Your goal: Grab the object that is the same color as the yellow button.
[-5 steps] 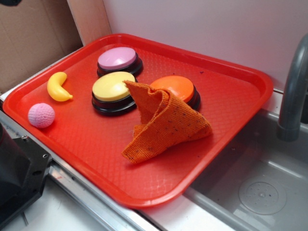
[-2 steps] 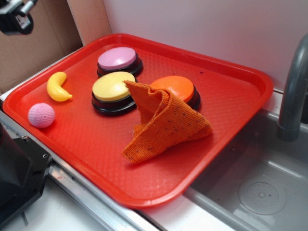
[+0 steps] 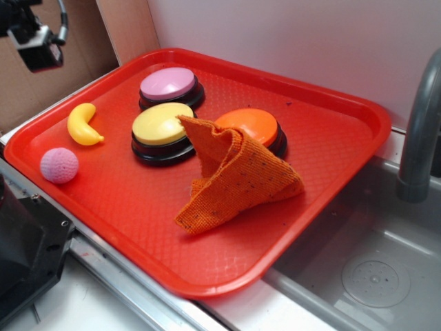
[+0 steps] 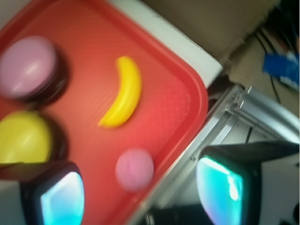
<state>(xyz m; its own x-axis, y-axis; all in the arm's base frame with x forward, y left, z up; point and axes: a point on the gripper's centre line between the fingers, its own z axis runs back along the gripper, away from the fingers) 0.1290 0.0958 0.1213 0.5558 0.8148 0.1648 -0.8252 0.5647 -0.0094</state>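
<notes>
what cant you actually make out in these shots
- Orange button: exterior view, its near side is hidden behind the orange cloth.
- Gripper: exterior view, cut off by the top-left edge; the wrist view shows its fingers wide apart.
- Banana, pink ball: wrist view, blurred.
- Faucet: exterior view, cut off at the right edge.

The banana point(image 3: 84, 125) I am after is a small, glossy yellow plastic toy, curved, lying flat on the red tray point(image 3: 324, 172) near its left edge. In my wrist view the banana point(image 4: 123, 92) runs lengthwise with its bend bowed toward the tray's rim. The yellow button point(image 3: 162, 132) stands just beside it toward the tray's middle, apart from it: a large round pale yellow dome on a black base, upright, far bigger than the banana.
</notes>
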